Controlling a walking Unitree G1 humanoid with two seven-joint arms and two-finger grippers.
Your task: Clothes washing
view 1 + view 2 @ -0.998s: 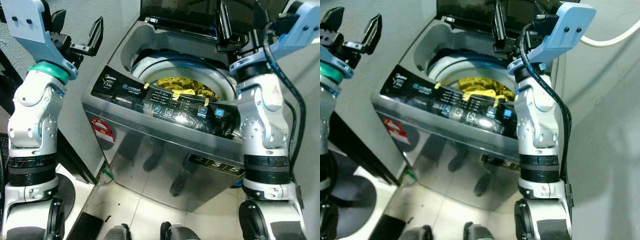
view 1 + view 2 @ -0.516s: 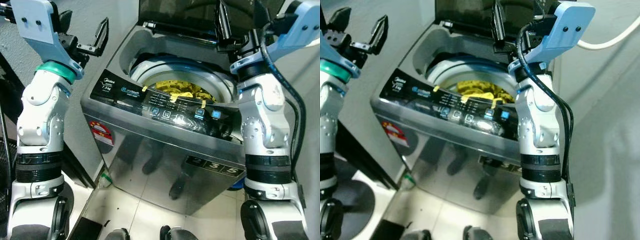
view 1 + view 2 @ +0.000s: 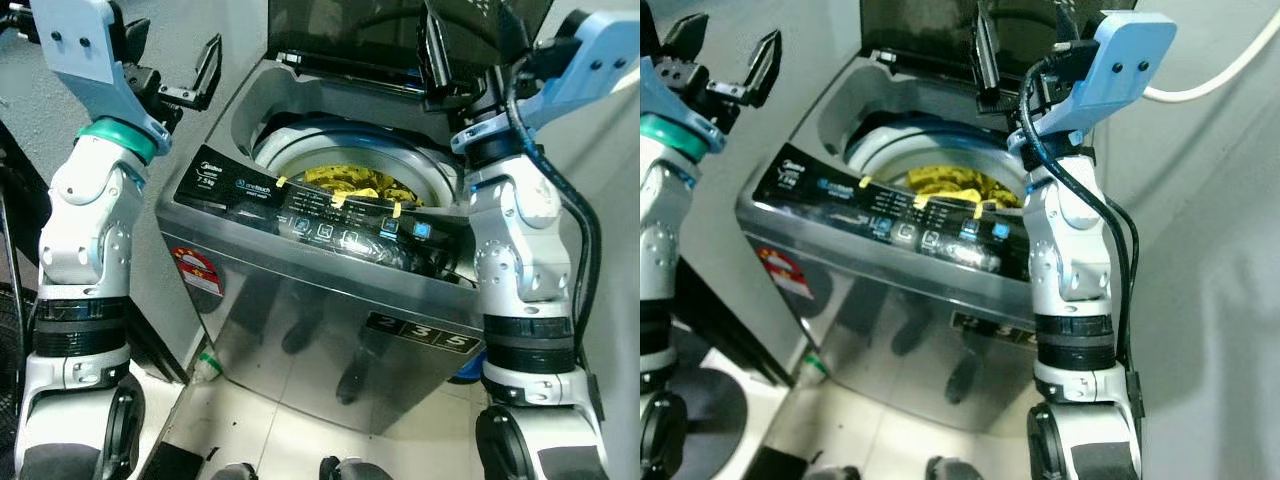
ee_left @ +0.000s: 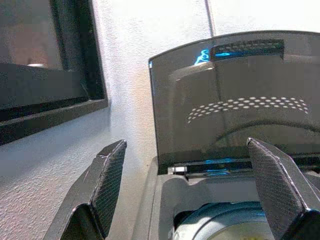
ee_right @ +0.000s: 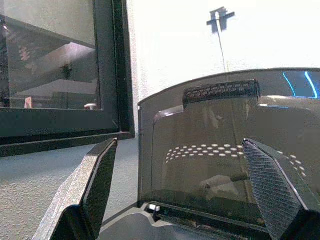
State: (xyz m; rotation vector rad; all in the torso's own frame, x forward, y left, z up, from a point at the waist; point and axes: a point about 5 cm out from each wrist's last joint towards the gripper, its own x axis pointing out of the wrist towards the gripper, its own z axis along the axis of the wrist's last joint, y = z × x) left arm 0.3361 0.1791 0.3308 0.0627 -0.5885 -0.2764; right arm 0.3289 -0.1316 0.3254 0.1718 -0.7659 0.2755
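Observation:
A silver top-loading washing machine (image 3: 330, 300) stands in front of me with its dark lid (image 3: 350, 30) raised upright at the back. Yellow clothes (image 3: 355, 182) lie inside the drum. My left gripper (image 3: 170, 65) is open, held high to the left of the machine, apart from it. My right gripper (image 3: 470, 55) is open, raised over the machine's right rear corner just in front of the lid. Both wrist views look past open fingers (image 4: 105, 185) at the raised lid (image 5: 225, 150).
A grey wall runs along the machine's left side and behind it. A dark window frame (image 5: 60, 75) is set in the wall left of the lid. White tiled floor (image 3: 270, 440) lies in front. A pale wall and white hose (image 3: 1210, 70) are on the right.
The camera has shifted a little, so the machine sits lower and more to the left in the picture. Both grippers keep their raised, open poses.

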